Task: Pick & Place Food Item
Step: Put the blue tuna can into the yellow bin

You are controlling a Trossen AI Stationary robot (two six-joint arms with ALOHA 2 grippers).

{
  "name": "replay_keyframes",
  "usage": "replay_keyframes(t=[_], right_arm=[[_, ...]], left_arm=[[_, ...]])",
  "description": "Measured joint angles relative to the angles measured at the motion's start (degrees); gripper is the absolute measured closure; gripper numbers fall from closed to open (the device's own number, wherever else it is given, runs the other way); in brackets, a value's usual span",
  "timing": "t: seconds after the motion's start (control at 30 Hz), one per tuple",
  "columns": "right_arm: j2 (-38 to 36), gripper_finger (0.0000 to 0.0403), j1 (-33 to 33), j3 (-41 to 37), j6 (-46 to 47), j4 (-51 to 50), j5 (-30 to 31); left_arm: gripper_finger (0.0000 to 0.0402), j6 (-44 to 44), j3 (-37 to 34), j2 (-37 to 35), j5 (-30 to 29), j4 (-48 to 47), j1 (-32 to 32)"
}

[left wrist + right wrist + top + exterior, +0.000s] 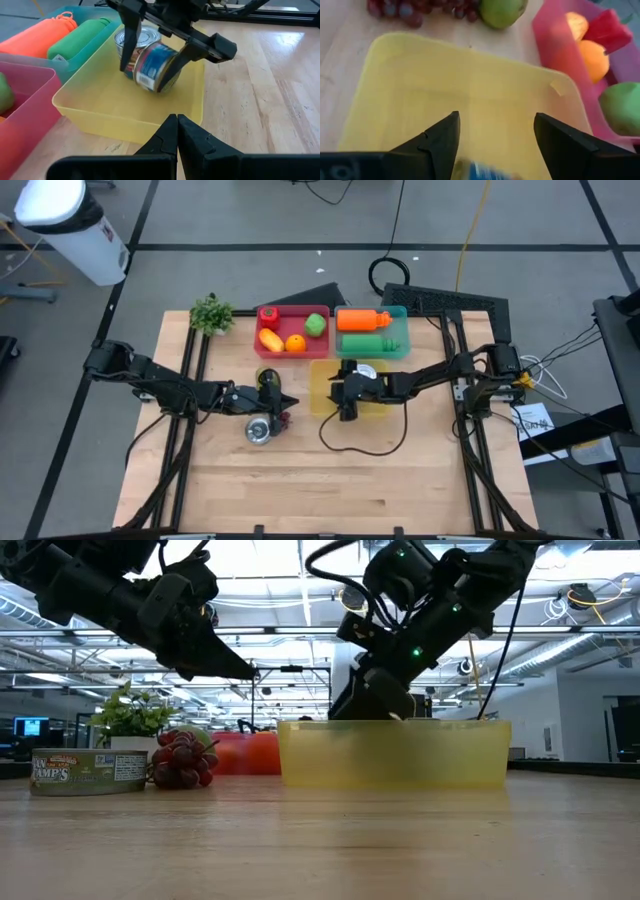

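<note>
Item: blue-label can (155,62), task's thing. Loc: inside yellow tub (322,392), centre of high view, tilted, between the right gripper's fingers. A 2nd can (135,41) sits upright just behind it in the same tub, touching or nearly so; can't tell which.

Right end effector (156,57): part open at the blue-label can, fingers astride it, reaching down into the tub. Right wrist view shows only a blue sliver of can between the fingers.

Left end effector (177,132): clenched, nothing in it, hovering over the table just left of the tub, pointing at it.

Nearby, lower left of tub: third can (260,430) on its own, grapes (182,762), green pear (501,10).

Upper centre: red tub (288,311) w/ fruit; teal tub (398,312) w/ orange bottle (362,320) and green bottle (368,344). Small plant (211,313) at upper left of table.

Risks (judgement): can lies tilted, so it may roll or tip against the 2nd can and knock it; if lifted instead, off-axis grip on a smooth round wall could slip. Left arm sits close; a swing toward the tub risks arm contact.
</note>
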Motion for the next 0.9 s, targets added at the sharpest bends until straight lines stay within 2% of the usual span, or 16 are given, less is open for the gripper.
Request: replay_keyframes(t=[0.2,0.33,0.57,0.77,0.9], right_arm=[[-3.19,0.0149,1.74,0.04,2.18,-2.51,-0.08],[-8.49,0.0143,2.22,0.05,8.79,-8.64,-0.13],[-17.95,0.0142,2.43,0.07,23.14,-27.58,-0.11],[-18.71,0.0145,4.86,0.07,31.7,-37.03,-0.21],[-17.18,0.0146,6.55,0.07,34.53,-37.27,-0.18]], left_arm=[[0.0392,-0.04,0.0,0.01,0.02,-0.37,0.0],[0.0392,-0.07,0.0,0.02,0.02,-0.35,0.0],[0.0392,-0.22,0.0,0.0,0.02,-0.35,0.0],[0.0392,-0.38,-0.02,0.02,0.02,-0.24,0.0],[0.0392,-0.46,0.0,0.02,0.02,-0.2,0.0]])
